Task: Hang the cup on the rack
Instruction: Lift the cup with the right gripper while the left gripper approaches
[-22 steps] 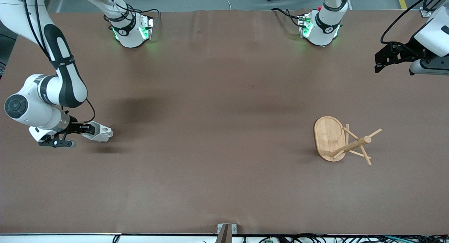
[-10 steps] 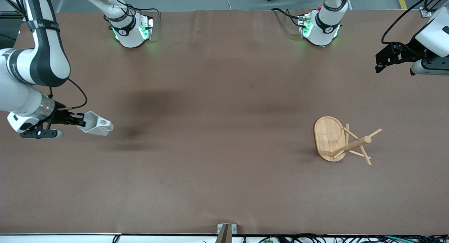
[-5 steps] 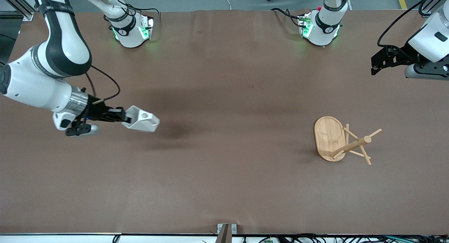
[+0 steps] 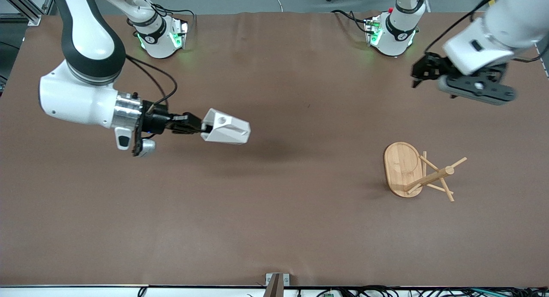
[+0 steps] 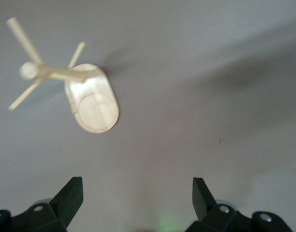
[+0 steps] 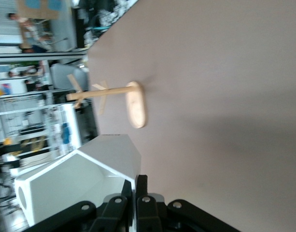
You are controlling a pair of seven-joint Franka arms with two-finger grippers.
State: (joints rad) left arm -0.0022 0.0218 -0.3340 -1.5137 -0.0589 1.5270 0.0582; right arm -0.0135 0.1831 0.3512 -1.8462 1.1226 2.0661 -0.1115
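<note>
The cup (image 4: 226,127) is small, white and faceted, with flat angular panels, a tapering body and a flat handle tab pierced by a round hole (image 4: 221,120). In the right wrist view the cup (image 6: 80,186) shows a hexagonal rim and a pale interior. No brand, label or writing can be read on the cup or on the rack.

The right gripper (image 4: 201,128) is clamped on the rim of the cup, one finger inside the wall and one outside, and carries it in the air over the brown table (image 4: 274,228), on the half toward the right arm's end. The cup lies sideways, its base pointing away from the gripper toward the rack. The right arm reaches out nearly level, forearm and wrist in line with the cup.

The rack (image 4: 418,173) is a light bamboo mug tree with an oval flat base, a central post and thin angled pegs. It stands on the table well apart from the held cup, toward the left arm's end.

The left gripper (image 4: 422,74) hangs above the table with its fingers (image 5: 70,195) spread wide and nothing between them. The rack (image 5: 85,92) lies below and ahead of it, untouched. The left arm is bent, wrist angled downward.
</note>
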